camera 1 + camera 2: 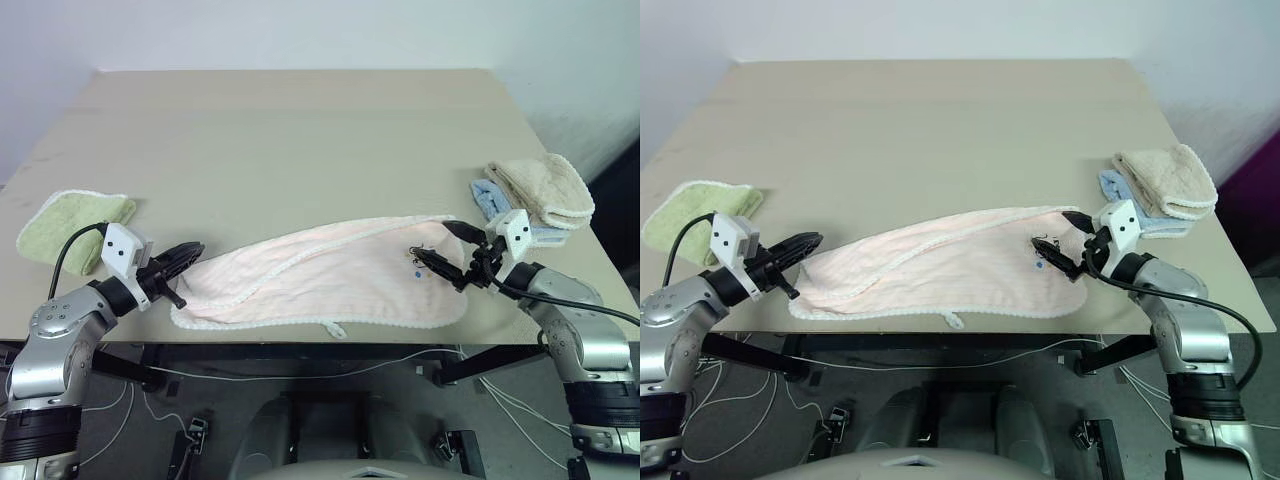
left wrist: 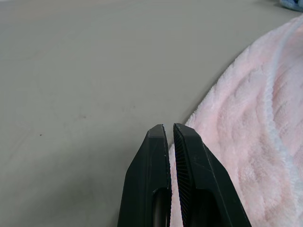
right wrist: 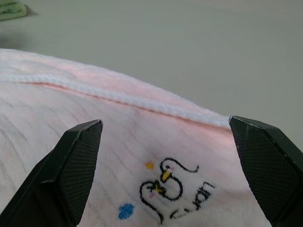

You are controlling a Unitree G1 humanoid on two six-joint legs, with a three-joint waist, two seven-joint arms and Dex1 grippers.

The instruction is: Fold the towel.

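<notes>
Towel (image 1: 330, 275), pale pink terry with white stitched edging, lies folded over on itself along the near edge of the table (image 1: 300, 130), stretched lengthwise between my two arms. A small white tag (image 1: 335, 329) hangs from its near hem. An embroidered dark mark (image 3: 165, 187), with a yellow and a blue dot beside it, sits near the towel's right end.

My left gripper (image 1: 185, 257) rests at the towel's left end, level and pointing toward the cloth; its two black fingers (image 2: 156, 165) are pressed almost together, only a thin slit between them, with the pink edge just beside them. Whether any cloth is pinched there I cannot tell.

My right gripper (image 1: 442, 247) is at the towel's right end with its jaws spread wide apart, one finger (image 3: 71, 165) on each side of the embroidered mark, hovering over the white edging and clasping nothing.

A light green folded towel (image 1: 75, 225) lies on the table to the left. A beige folded towel (image 1: 540, 187) rests on a blue folded towel (image 1: 487, 197) to the right, just behind my right wrist.
</notes>
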